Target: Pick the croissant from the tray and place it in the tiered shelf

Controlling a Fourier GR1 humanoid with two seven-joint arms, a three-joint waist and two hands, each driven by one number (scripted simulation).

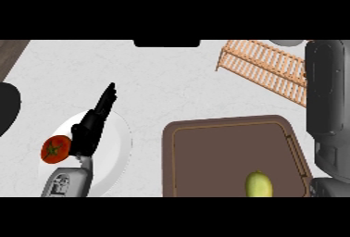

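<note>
A brown tray (226, 134) lies at the lower middle right of the counter. On its near part sits a pale yellow-green oval item (258, 184), partly cut off by the view's lower edge. It does not look like a croissant. The wooden slatted shelf (268, 69) stands at the upper right. My left hand (86, 133) rests open over a white plate (117, 152), its straight fingers (106, 99) pointing up and right, holding nothing. My right forearm (327, 92) runs up the right edge beside the tray. The right hand itself does not show.
A red tomato (55, 148) sits at the plate's left rim, just left of my left hand. A black rounded object (7, 111) shows at the left edge. Bare white counter (164, 78) lies between the plate and the shelf.
</note>
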